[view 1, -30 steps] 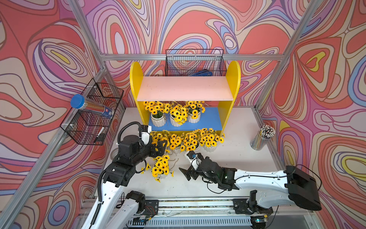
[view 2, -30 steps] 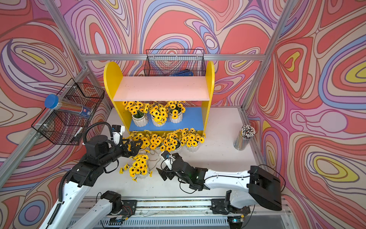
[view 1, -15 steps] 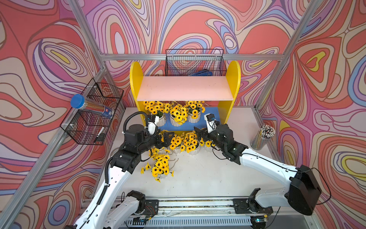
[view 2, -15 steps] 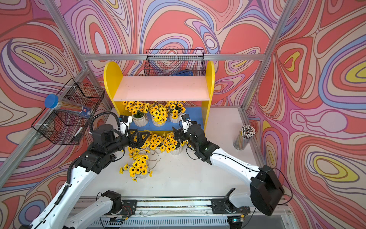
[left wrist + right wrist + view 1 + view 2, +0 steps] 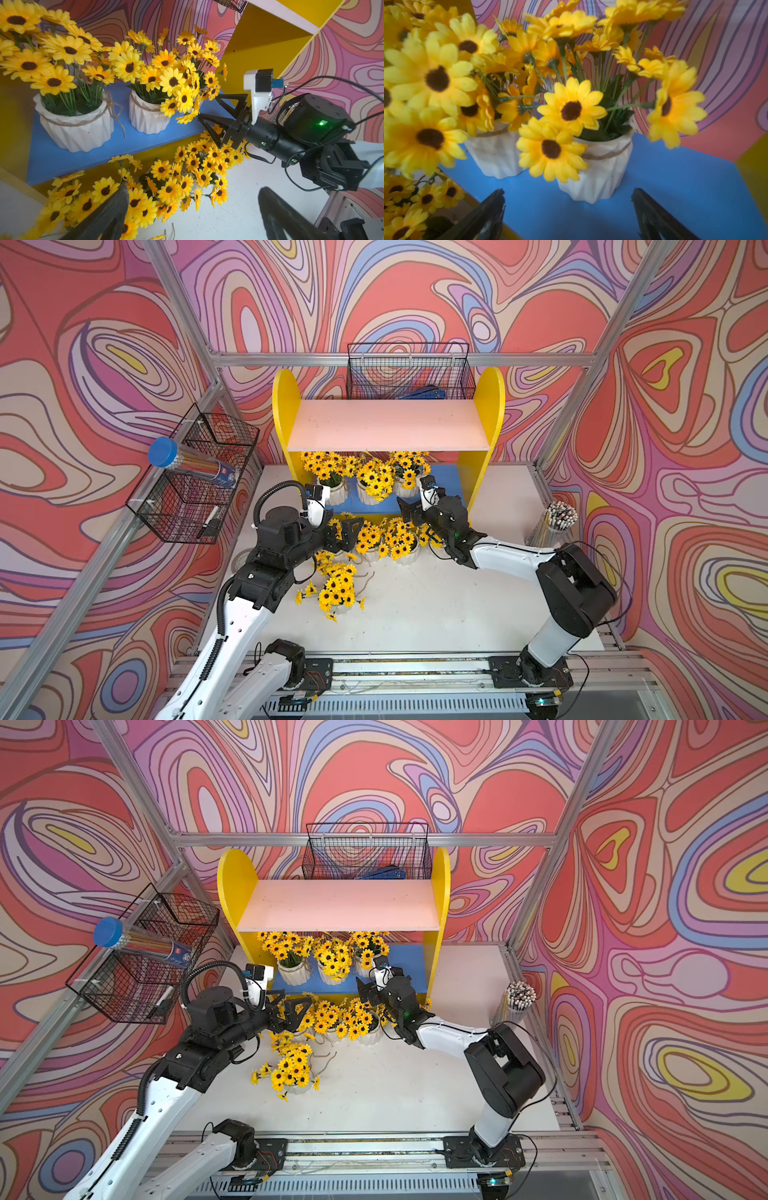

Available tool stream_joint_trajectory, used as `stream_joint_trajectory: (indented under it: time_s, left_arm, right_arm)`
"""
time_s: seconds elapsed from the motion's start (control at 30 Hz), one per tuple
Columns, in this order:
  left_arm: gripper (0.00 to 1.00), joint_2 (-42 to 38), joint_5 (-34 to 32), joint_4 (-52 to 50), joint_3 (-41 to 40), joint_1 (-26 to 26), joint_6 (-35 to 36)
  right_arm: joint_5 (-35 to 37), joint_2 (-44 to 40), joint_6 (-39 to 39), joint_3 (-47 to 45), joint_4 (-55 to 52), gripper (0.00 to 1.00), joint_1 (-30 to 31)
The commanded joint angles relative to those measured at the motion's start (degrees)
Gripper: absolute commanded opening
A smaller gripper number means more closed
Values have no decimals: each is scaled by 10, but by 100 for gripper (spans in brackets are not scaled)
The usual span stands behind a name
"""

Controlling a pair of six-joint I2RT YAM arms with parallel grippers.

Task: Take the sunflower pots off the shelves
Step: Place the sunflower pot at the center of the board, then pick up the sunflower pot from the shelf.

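Elbows bent, both arms reach from the front rail [image 5: 415,666] towards the shelves [image 5: 388,427]. Nearest, one sunflower pot [image 5: 338,593] sprawls on the white table [image 5: 436,605], its vessel nearly buried under blooms, so I cannot tell whether it stands upright. Beyond it the left gripper [image 5: 345,531], jaws spread and empty, points sideways into the row of sunflower pots [image 5: 388,539] before the shelves; overlapping flowers prevent a count. Farther back the right gripper [image 5: 571,207], also spread wide, faces the rightmost pot [image 5: 598,178] of three sunflower pots [image 5: 368,493] on the blue lower board [image 5: 685,187], not touching it.
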Motion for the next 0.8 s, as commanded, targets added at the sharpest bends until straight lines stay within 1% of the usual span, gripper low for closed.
stream_joint_trajectory:
  time_s: [0.0, 0.13, 0.37, 0.43, 0.6, 0.77]
  left_arm:
    - [98, -3, -4, 18, -6, 0, 11]
    - [98, -1, 4, 22, -9, 1, 12]
    - [98, 3, 7, 26, -12, 1, 14]
    - [98, 7, 7, 26, -11, 2, 14]
    - [98, 12, 9, 26, -10, 2, 14]
    - [98, 13, 8, 26, -11, 3, 14]
  right_arm:
    - [29, 36, -22, 25, 66, 98, -8]
    - [21, 65, -34, 41, 82, 98, -15]
    - [29, 87, -53, 42, 136, 98, -21]
    - [9, 96, -55, 55, 129, 98, -23]
    - [0, 121, -58, 87, 121, 98, -28]
    - [-6, 133, -53, 101, 128, 98, -34]
